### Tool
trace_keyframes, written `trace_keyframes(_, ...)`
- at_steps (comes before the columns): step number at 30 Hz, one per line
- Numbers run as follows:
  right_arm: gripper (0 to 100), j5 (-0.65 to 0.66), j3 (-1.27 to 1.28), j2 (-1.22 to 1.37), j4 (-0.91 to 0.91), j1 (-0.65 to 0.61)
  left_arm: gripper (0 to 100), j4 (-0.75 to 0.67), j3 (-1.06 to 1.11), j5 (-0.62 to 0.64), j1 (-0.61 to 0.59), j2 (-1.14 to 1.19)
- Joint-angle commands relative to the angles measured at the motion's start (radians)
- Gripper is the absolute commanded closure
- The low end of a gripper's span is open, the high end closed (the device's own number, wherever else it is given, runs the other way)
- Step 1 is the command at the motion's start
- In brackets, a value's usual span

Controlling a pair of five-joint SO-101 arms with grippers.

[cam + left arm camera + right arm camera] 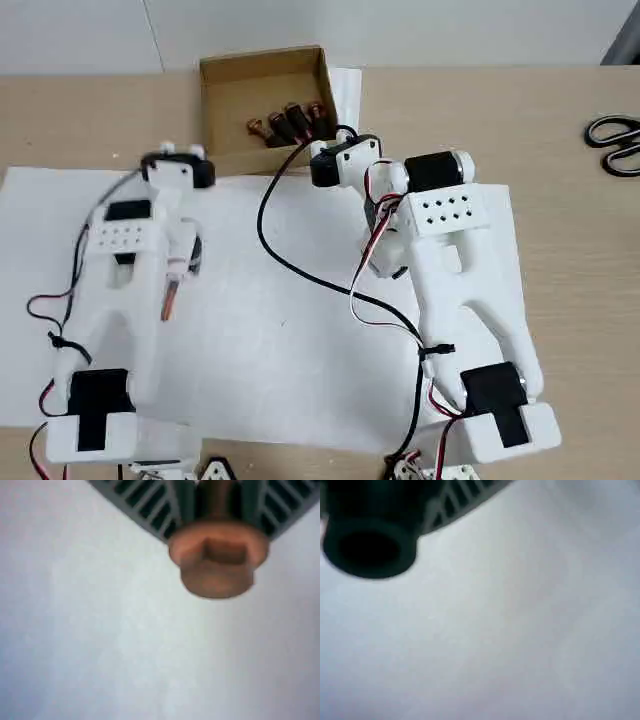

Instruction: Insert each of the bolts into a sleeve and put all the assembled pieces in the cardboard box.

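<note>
Left side first: the left gripper is clamped on a copper-coloured bolt with a flanged head. In the left wrist view the shaft runs up between the grey ribbed jaws, and the head points out towards the camera over the white paper sheet. From the high view, that bolt pokes out beneath the left arm, hanging above the paper's left half.

Over to the right: the right gripper grips a black tubular sleeve. Its dark open end faces the camera, and the ribbed jaw sits right against its side. It also hangs over white paper. The two arms sit well apart in the high view, so bolt and sleeve are not touching.

At the far edge of the pale wooden table stands the brown cardboard box, open at the top. A row of assembled copper-and-black pieces lies side by side in the box, towards the corner nearest the right arm. A pair of black-handled scissors lies at the table's right edge, well away from everything.
</note>
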Motion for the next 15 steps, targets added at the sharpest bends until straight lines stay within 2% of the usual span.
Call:
trace_keyframes(1, 99.2, -0.011, -0.008, -0.01, -0.005, -0.005, 100, 0.158, -0.239, 0.029, 0.005, -0.031)
trace_keyframes(7, 99.4, -0.071, -0.018, -0.03, 0.045, -0.008, 100, 0.374, -0.57, 0.032, 0.008, -0.029)
trace_keyframes(10, 99.5, -0.15, -0.018, -0.088, 0.053, -0.013, 100, 0.446, -0.654, 0.097, 0.031, -0.029)
trace_keyframes(15, 99.5, -0.219, -0.012, -0.173, 0.051, -0.081, 100, 0.411, -0.665, 0.137, 0.035, -0.031)
